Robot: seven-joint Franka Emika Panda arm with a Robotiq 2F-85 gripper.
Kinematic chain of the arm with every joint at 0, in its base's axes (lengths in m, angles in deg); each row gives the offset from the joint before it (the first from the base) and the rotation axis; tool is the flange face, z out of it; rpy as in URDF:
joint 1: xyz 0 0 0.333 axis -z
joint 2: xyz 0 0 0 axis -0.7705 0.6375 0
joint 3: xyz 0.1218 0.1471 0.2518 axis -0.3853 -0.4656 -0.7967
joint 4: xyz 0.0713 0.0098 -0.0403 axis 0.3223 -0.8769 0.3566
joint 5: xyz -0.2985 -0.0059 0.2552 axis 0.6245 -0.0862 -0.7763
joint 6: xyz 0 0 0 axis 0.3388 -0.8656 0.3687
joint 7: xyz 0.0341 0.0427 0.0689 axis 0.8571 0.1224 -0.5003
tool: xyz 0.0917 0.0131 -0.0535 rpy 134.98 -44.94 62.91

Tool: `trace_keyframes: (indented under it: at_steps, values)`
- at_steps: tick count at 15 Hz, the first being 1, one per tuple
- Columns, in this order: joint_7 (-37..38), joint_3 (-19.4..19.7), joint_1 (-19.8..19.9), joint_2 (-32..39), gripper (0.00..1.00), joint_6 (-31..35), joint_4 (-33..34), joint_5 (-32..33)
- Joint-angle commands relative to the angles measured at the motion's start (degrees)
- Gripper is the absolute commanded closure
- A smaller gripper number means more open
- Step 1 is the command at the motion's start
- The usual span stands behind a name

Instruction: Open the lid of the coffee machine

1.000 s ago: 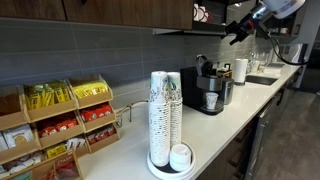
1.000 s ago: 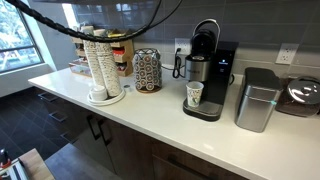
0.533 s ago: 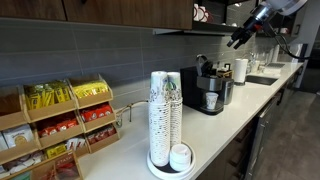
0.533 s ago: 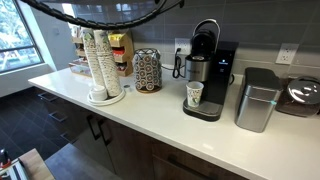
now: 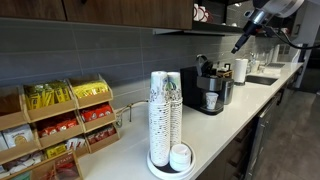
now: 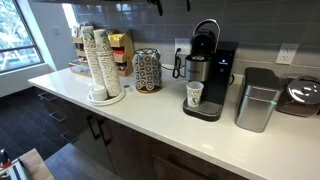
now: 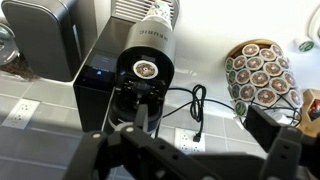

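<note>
The black and silver coffee machine [image 5: 208, 88] stands on the white counter against the tiled wall, and shows in both exterior views [image 6: 207, 72]. In the wrist view I look down on it [image 7: 140, 65]. Its round silver brew head faces me, and the black lid [image 7: 98, 75] stands open above it. A paper cup [image 6: 194, 95] sits in the dispensing bay. My gripper [image 7: 190, 150] is open and empty, with its fingers wide apart. It hangs high above the machine near the upper cabinets [image 5: 239, 42], touching nothing.
Tall stacks of paper cups [image 5: 165, 115] stand on a tray further along the counter [image 6: 98, 65]. A pod carousel [image 7: 262, 70] and a power cord [image 7: 195, 105] are on one side of the machine. A silver bin [image 6: 257, 98] is on the other. A snack rack [image 5: 60, 120] stands at the counter's far end.
The arm has moved down a little. Its cables have left the top of an exterior view, and the gripper has shifted slightly sideways and hangs more vertically. The machine is unchanged.
</note>
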Motion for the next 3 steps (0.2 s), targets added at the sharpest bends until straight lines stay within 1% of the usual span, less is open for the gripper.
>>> trace_keyframes:
  at_steps: [1,3]
  values:
    - [-0.37,-0.03,0.00,0.00,0.00,0.05,-0.01,0.12]
    - [-0.62,-0.07,0.00,0.00,0.00,0.10,-0.02,0.15]
